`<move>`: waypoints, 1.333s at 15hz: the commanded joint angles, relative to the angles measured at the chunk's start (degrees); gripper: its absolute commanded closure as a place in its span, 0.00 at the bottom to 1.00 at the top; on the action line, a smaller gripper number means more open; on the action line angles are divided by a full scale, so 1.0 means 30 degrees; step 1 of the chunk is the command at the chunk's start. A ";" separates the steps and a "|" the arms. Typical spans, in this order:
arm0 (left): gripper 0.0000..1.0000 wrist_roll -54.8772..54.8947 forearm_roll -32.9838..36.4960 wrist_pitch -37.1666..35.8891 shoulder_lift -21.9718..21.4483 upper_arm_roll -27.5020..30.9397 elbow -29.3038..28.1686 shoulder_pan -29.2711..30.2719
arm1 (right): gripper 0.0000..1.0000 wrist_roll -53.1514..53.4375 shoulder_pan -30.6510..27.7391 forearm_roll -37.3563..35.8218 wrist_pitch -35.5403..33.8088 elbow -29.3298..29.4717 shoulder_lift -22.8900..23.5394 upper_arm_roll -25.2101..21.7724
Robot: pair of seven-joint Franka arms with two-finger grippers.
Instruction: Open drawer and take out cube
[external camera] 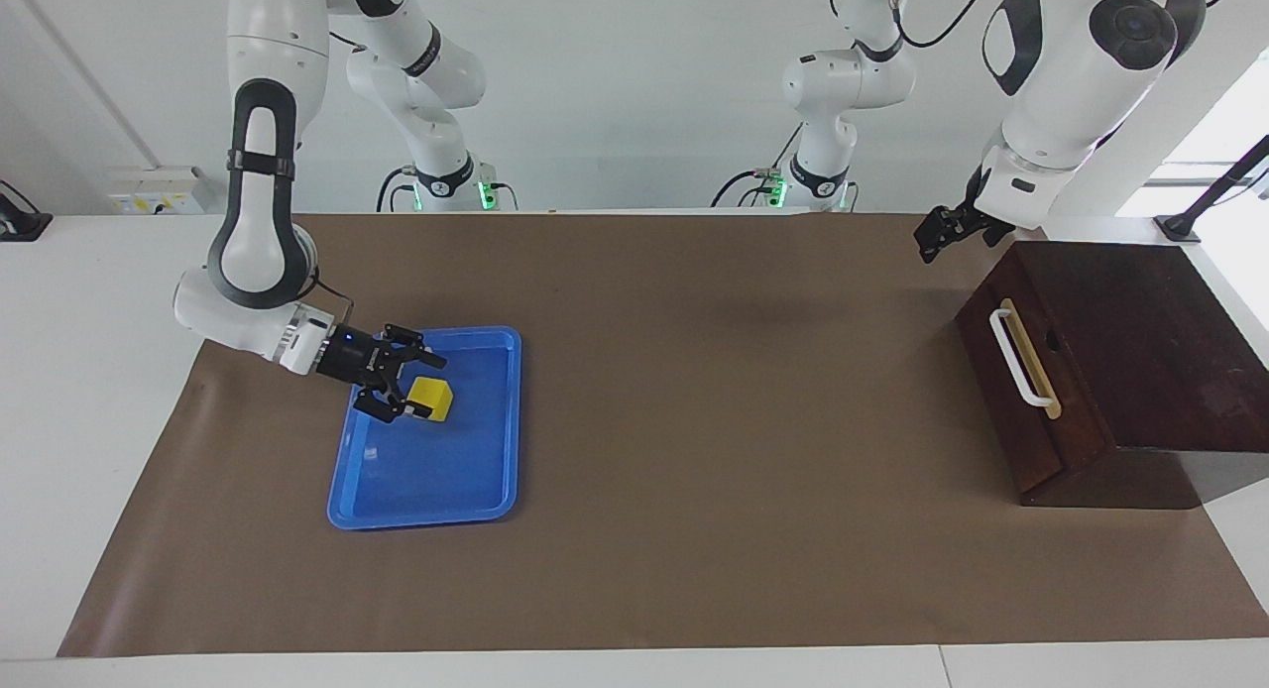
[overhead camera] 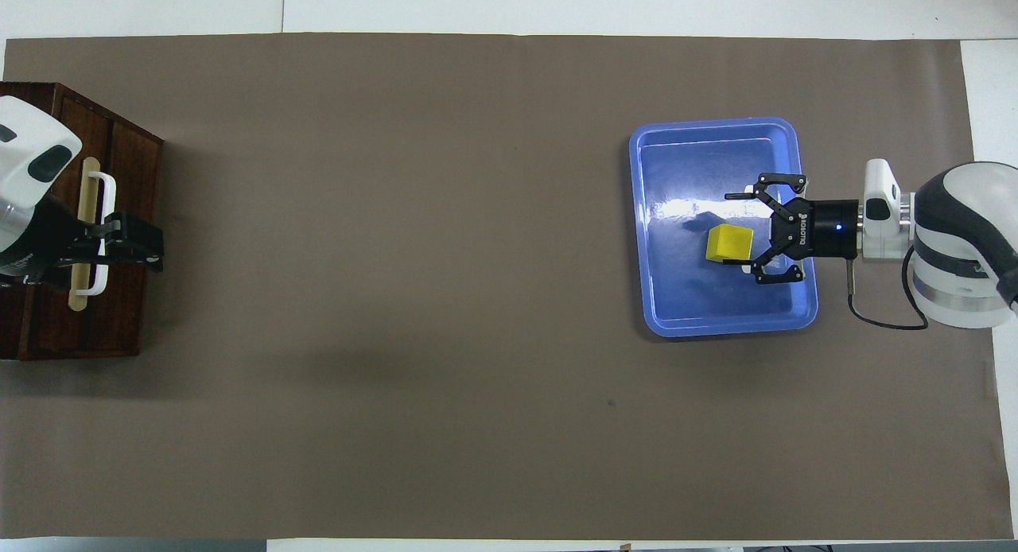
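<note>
The yellow cube (external camera: 433, 398) (overhead camera: 729, 243) lies in the blue tray (external camera: 476, 490) (overhead camera: 700, 321) at the right arm's end of the table. My right gripper (external camera: 421, 385) (overhead camera: 746, 232) is open low over the tray, with the cube at its fingertips; I cannot tell whether they touch. The dark brown drawer (external camera: 1021, 391) (overhead camera: 127, 178) with its white bar handle (external camera: 1021, 358) (overhead camera: 102, 234) is shut, at the left arm's end. My left gripper (external camera: 934, 237) (overhead camera: 139, 246) hangs in the air over the drawer's handle.
Brown paper (external camera: 694, 420) covers the table between the tray and the drawer box. White table edges (external camera: 89, 371) lie around the paper.
</note>
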 commanded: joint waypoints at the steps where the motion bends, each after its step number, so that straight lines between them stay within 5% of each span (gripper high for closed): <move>1: 0.00 0.0365 -0.0271 -0.1076 0.1123 0.0344 0.1349 -0.0325 | 0.00 0.5115 0.0239 -0.2703 -0.0981 0.0416 -0.2492 0.0052; 7: 0.00 0.0452 -0.0270 -0.0933 0.0598 0.0374 0.1177 -0.0326 | 0.00 1.4937 0.0239 -0.7630 -0.3827 0.4105 -0.3377 0.0286; 14: 0.00 0.0801 -0.0212 -0.0904 0.0246 0.0315 0.1351 -0.0208 | 0.00 2.4812 0.1030 -1.3608 -0.5319 0.6248 -0.6010 0.0521; 20: 0.00 0.1976 -0.0153 -0.0583 0.0158 0.0315 0.1410 -0.0033 | 0.00 3.4505 0.1118 -1.7470 -0.8983 0.8677 -0.6571 0.0666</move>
